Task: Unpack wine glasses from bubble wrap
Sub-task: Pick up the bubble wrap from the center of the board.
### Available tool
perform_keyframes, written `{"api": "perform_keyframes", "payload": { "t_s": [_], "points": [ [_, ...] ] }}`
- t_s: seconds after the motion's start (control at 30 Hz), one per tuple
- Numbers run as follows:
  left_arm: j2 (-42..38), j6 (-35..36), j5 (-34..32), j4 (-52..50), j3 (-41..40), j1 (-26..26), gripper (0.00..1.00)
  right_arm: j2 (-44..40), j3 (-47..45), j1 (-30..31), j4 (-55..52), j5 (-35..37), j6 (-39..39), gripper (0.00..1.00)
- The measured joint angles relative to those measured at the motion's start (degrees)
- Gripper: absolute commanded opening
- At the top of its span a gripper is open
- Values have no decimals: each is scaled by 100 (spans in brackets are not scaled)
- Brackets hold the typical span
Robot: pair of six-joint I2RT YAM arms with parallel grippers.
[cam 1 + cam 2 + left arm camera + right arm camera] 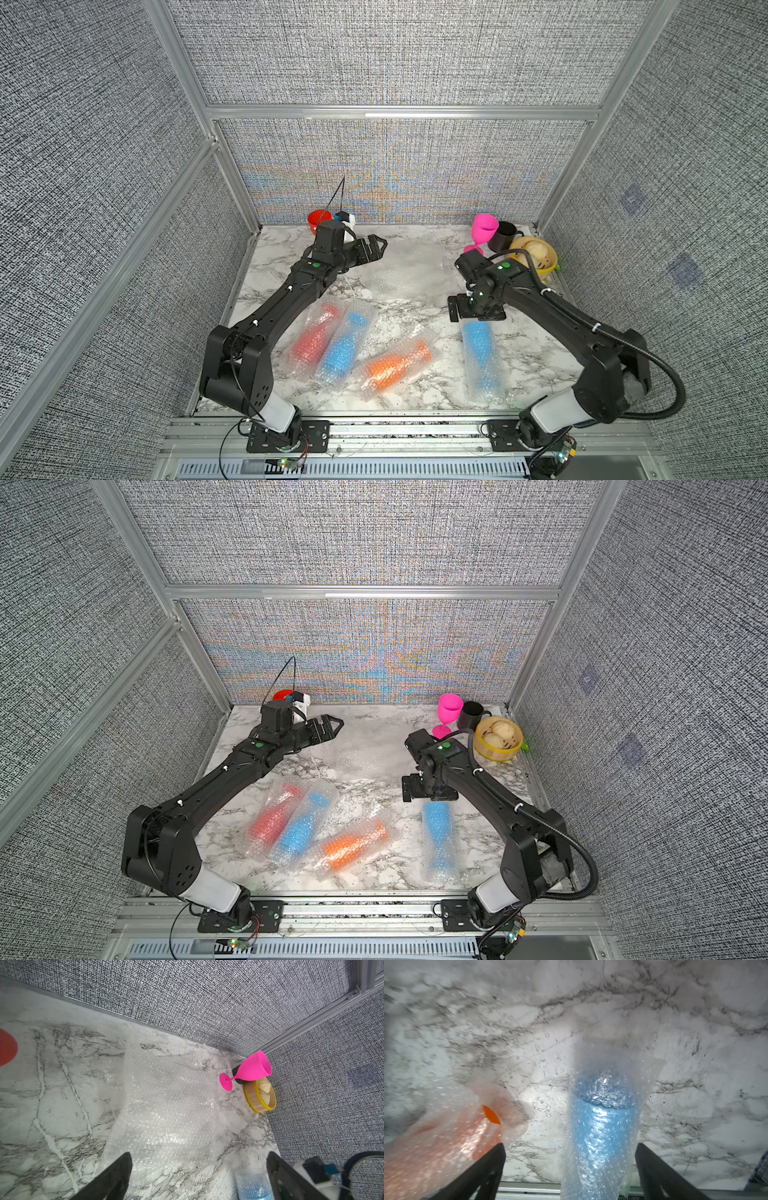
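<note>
Four wine glasses lie wrapped in bubble wrap on the marble table: red [313, 340], blue [343, 349], orange [395, 365] and, apart to the right, blue [478, 349]. A bare pink glass [484, 232] stands at the back right and a bare red one [318, 220] at the back left. An empty bubble wrap sheet [399, 270] lies flat mid-table. My right gripper [571, 1157] hangs open just above the right blue parcel [602, 1126], jaws wide to either side of it. My left gripper [376, 245] is open and empty over the sheet's edge [166, 1105].
A black mug [505, 237] and a yellow-rimmed steamer of buns [534, 255] stand in the back right corner beside the pink glass. Grey walls close in three sides. A metal rail [374, 428] runs along the front edge. The orange parcel [446, 1147] lies near the right gripper.
</note>
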Motion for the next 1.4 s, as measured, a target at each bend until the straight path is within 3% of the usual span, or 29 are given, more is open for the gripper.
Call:
{"api": "perform_keyframes", "payload": {
  "t_s": [0.4, 0.7, 1.13, 1.4],
  "points": [
    [-48, 28, 42, 13, 0, 17, 100, 601, -481, -2, 236, 470, 35, 99],
    [22, 24, 133, 17, 2, 28, 100, -299, -468, 11, 184, 662, 337, 99],
    [105, 17, 192, 35, 2, 28, 100, 271, -1064, -330, 695, 15, 299, 98],
    [125, 4, 236, 37, 2, 28, 100, 551, -1141, -411, 979, -76, 238, 77]
  ]
}}
